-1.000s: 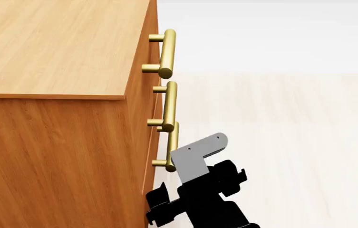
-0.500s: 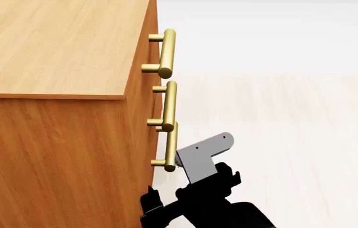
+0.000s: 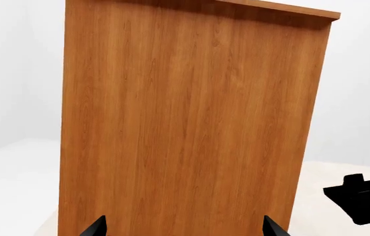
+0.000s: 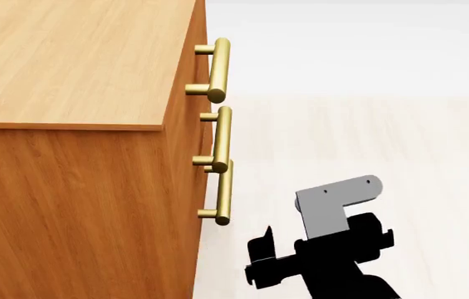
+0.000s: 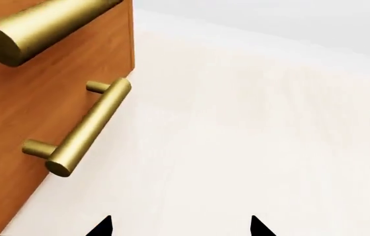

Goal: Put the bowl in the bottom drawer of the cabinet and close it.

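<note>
The honey-brown cabinet [image 4: 76, 75] fills the left of the head view, with three brass bar handles down its front edge. All three drawer fronts look flush, and the bottom drawer's handle [image 4: 224, 193] is the lowest. The bowl is out of view. My right gripper [image 4: 258, 261] hangs low to the right of that handle, clear of it, open and empty. In the right wrist view the bottom handle [image 5: 83, 128] lies ahead of the right gripper [image 5: 179, 228], off to one side. My left gripper [image 3: 185, 230] is open, facing the cabinet's plain side panel [image 3: 191, 123].
Pale bare floor [image 4: 367, 137] stretches out in front of the cabinet. The middle drawer's handle end [image 5: 41, 27] sits above the bottom one in the right wrist view. Part of my black right arm [image 3: 361, 199] shows past the cabinet's edge in the left wrist view.
My right gripper has drawn back to the right, away from the bottom handle it was close beside. The cabinet and its drawers look unchanged.
</note>
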Controlling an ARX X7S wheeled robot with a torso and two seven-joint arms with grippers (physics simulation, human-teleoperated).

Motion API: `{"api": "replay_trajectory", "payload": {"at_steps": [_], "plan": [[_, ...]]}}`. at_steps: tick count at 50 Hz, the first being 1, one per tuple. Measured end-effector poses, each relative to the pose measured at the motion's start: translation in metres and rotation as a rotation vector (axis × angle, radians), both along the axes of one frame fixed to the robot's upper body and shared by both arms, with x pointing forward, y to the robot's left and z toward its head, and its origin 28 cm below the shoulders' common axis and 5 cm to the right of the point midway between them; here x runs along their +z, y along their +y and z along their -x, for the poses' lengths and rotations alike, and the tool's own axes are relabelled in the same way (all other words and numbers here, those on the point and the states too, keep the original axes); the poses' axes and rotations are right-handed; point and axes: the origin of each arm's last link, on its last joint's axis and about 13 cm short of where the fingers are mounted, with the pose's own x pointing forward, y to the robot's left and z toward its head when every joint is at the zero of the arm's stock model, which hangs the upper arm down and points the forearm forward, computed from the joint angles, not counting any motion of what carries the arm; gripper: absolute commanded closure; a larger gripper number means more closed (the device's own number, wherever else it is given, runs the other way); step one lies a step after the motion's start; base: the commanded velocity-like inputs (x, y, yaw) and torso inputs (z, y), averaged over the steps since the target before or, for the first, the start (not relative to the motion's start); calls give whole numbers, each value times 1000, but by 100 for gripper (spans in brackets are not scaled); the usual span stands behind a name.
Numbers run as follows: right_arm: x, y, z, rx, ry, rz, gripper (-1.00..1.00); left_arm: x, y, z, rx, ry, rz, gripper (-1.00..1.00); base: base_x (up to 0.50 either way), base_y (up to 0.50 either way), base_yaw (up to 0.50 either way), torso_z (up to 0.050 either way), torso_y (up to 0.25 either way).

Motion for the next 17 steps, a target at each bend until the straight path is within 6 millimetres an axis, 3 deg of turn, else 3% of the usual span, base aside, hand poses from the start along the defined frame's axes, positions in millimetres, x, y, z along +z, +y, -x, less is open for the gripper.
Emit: {"api": "replay_trajectory", "payload": {"at_steps": [17], "plan": [[43, -32, 33, -122, -106, 2, -100, 31, 7, -1, 9, -31, -15, -100, 0, 0, 0, 0, 0]]}}
